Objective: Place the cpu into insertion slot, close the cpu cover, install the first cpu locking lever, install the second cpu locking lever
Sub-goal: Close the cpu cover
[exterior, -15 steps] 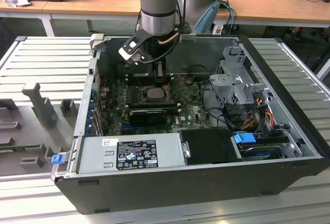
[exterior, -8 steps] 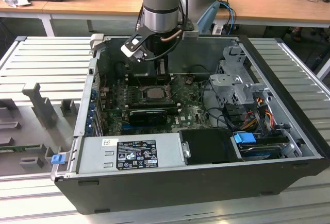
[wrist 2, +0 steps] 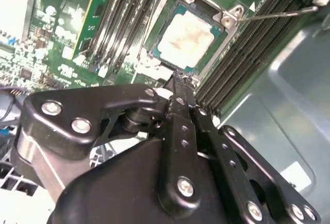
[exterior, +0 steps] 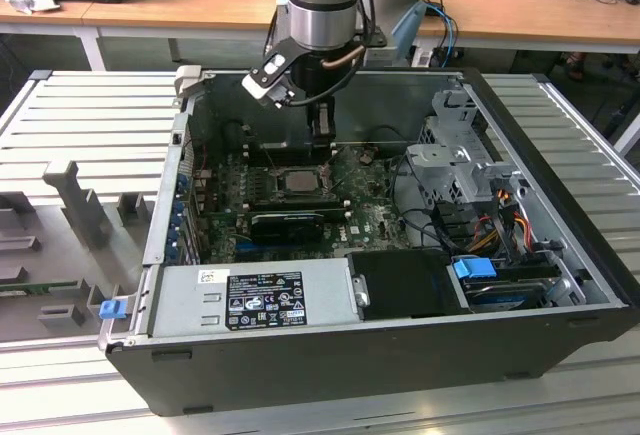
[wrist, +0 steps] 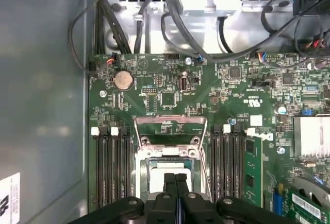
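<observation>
The cpu point(wrist 2: 185, 36), a pale silver square, lies seated in the insertion slot point(wrist 2: 161, 28) on the green board; I also see the cpu point(wrist: 154, 180) in the first wrist view. My gripper point(wrist 2: 179, 80) is shut, fingers pressed together with nothing between them, its tips at the socket's near edge. In the exterior view the gripper point(exterior: 321, 135) hangs inside the open case just above the socket point(exterior: 297, 181). The cpu cover point(wrist: 170, 118) stands flipped open on the right side of the socket. A thin locking lever point(wrist 2: 278, 13) sticks out, unlatched, beside the socket.
Black memory slots point(wrist: 111, 167) flank the socket on both sides. A long black card point(exterior: 290, 223) sits just in front of it. The power supply point(exterior: 255, 300), the drive cage point(exterior: 460, 165) and cable bundles point(wrist: 170, 18) crowd the case around the board.
</observation>
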`<state>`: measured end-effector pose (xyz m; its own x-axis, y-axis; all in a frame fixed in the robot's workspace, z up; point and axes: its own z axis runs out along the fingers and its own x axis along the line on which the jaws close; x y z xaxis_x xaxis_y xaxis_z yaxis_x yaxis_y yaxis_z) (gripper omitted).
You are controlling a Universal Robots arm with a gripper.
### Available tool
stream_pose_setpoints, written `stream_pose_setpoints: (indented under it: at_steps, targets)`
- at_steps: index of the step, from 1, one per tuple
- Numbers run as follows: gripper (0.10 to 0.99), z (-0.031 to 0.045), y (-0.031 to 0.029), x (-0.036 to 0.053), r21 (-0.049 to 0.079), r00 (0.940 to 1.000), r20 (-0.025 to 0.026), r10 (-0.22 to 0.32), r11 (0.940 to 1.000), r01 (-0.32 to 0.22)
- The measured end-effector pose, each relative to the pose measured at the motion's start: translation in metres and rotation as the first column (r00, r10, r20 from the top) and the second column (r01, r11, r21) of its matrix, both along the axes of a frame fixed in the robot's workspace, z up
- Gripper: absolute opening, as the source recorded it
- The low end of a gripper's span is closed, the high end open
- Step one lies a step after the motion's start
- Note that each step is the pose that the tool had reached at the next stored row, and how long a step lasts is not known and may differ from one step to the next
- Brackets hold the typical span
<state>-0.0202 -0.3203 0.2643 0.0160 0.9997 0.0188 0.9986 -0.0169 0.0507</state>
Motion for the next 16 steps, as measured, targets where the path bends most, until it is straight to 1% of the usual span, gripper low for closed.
stream_pose_setpoints:
  at_steps: [1,4,6,8,10,12,13,16]
  targets:
    - [0.106,0.0007,0.0,0.0006,0.0,1.0,-0.0001,0.0,1.0,0.0]
    - [0.106,0.0008,0.0,0.0118,0.0,1.0,-0.0025,0.0,1.0,0.0]
    - [0.106,0.0008,0.0,0.0176,0.0,1.0,-0.0036,0.0,1.0,0.0]
    - [0.106,0.0027,0.0,0.0192,0.0,1.0,-0.0039,0.0,1.0,0.0]
    - [0.106,0.007,0.0,0.0194,0.0,1.0,-0.0039,0.0,1.0,0.0]
    - [0.106,0.0077,0.0,0.0204,0.0,1.0,-0.0037,0.0,1.0,0.0]
    - [0.106,0.0077,0.0,0.0247,0.0,1.0,-0.004,0.0,1.0,0.0]
    - [0.106,0.0078,0.0,0.0304,0.0,1.0,-0.0041,0.0,1.0,0.0]
